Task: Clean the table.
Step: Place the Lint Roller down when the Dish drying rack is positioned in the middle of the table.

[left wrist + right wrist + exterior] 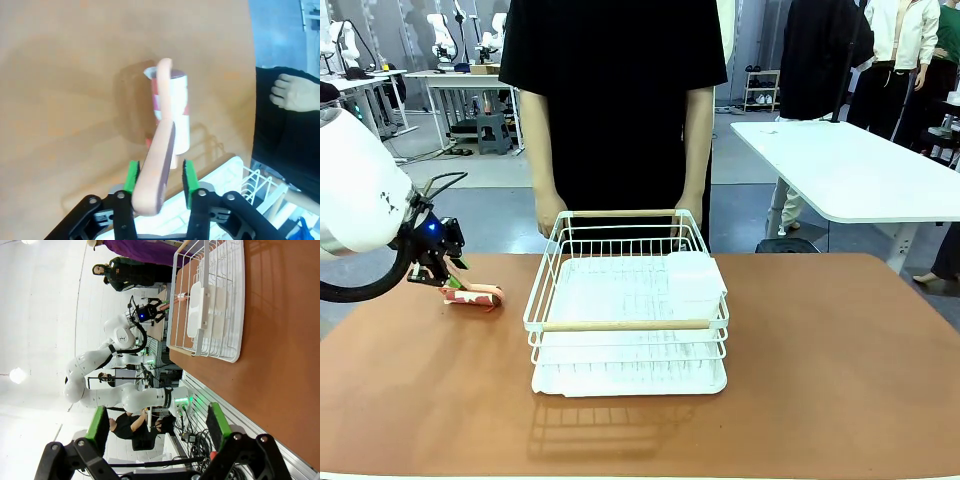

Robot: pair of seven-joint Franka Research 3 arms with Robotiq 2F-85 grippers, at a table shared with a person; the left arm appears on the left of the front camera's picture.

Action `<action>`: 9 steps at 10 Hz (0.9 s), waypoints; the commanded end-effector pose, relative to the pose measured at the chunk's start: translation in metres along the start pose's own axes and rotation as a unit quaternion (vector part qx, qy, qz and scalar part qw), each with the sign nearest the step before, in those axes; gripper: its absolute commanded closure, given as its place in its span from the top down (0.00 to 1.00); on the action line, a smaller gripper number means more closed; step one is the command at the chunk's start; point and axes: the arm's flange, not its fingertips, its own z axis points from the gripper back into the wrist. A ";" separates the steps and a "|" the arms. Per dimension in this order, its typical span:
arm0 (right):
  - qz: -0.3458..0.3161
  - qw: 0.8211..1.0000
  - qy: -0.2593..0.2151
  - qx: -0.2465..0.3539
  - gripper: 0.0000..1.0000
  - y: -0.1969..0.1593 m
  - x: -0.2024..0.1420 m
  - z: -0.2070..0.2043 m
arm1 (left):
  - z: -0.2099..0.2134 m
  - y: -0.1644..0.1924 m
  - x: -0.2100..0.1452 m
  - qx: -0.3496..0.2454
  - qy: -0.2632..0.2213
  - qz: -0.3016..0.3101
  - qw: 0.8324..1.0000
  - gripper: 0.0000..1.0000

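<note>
A lint roller [475, 295] with a pink handle and a white-and-red roll lies on the reddish-brown table [820, 390], left of the wire rack. My left gripper [440, 265] hangs right over its handle end. In the left wrist view the pink handle [157, 165] runs between the green pads [133, 175]. The jaws stand slightly apart around it, with a small gap on the right side. The roll [175, 107] rests on the table top [60, 75]. My right gripper [157, 425] is held off the table's edge, open, with nothing between its fingers.
A white wire rack [625, 300] on a white drip tray stands mid-table, with a white flat item [695, 275] inside at its right. A person in black stands at the far edge, both hands [550, 215] by the rack's far rim. A white-topped table [860, 165] stands behind on the right.
</note>
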 end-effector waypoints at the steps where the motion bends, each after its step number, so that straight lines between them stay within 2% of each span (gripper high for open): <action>1: 0.003 1.000 0.000 0.002 1.00 0.003 -0.001 0.000 | 0.010 0.015 0.013 0.012 0.018 0.004 1.000 1.00; 2: 0.003 1.000 0.000 0.002 1.00 0.003 -0.001 0.000 | 0.021 0.020 0.011 0.013 0.019 -0.003 1.000 1.00; 3: 0.003 1.000 0.000 0.002 1.00 0.003 -0.001 0.000 | 0.032 0.027 0.010 0.030 0.024 -0.014 0.999 0.93; 5: 0.003 1.000 0.000 0.002 1.00 0.003 -0.001 0.000 | 0.052 0.037 0.014 0.037 0.042 -0.024 0.998 1.00; 7: 0.003 1.000 0.000 0.002 1.00 0.003 -0.001 0.000 | 0.056 0.043 0.013 0.073 0.055 -0.046 0.995 1.00; 8: 0.003 1.000 0.000 0.002 1.00 0.003 -0.001 0.000 | 0.062 0.046 0.010 0.085 0.064 -0.064 0.992 1.00; 9: 0.003 1.000 0.000 0.002 1.00 0.003 -0.001 0.000 | 0.069 0.049 0.008 0.091 0.046 -0.118 0.988 1.00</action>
